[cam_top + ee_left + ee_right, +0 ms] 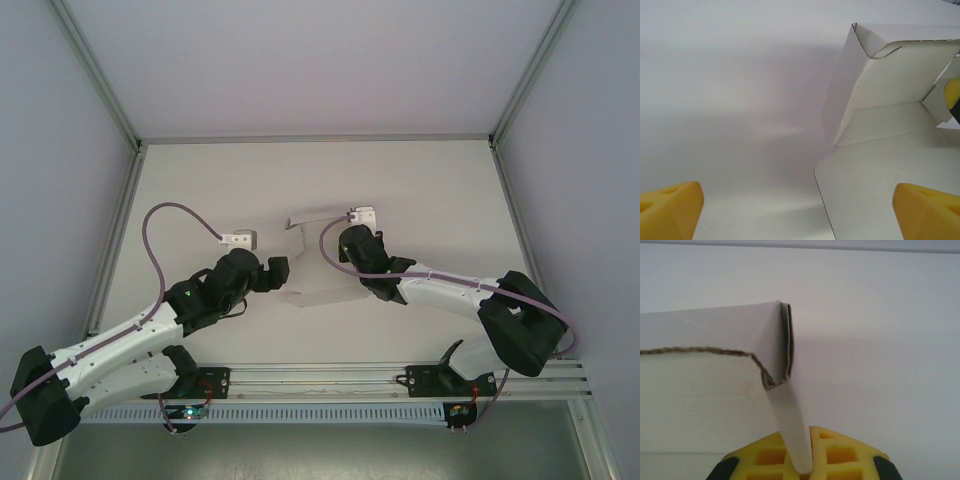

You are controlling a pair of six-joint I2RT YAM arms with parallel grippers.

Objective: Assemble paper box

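Right end effector is clamped on the paper box; left end effector gapes wide, holding nothing, just beside the box's flat base panel, likely ready to take a flap. White surface carries the box at its middle, between both arms, half-formed. One upright wall runs between the right yellow fingers, seemingly held so it stands while others fold. Smallest, a corner tab curls inward
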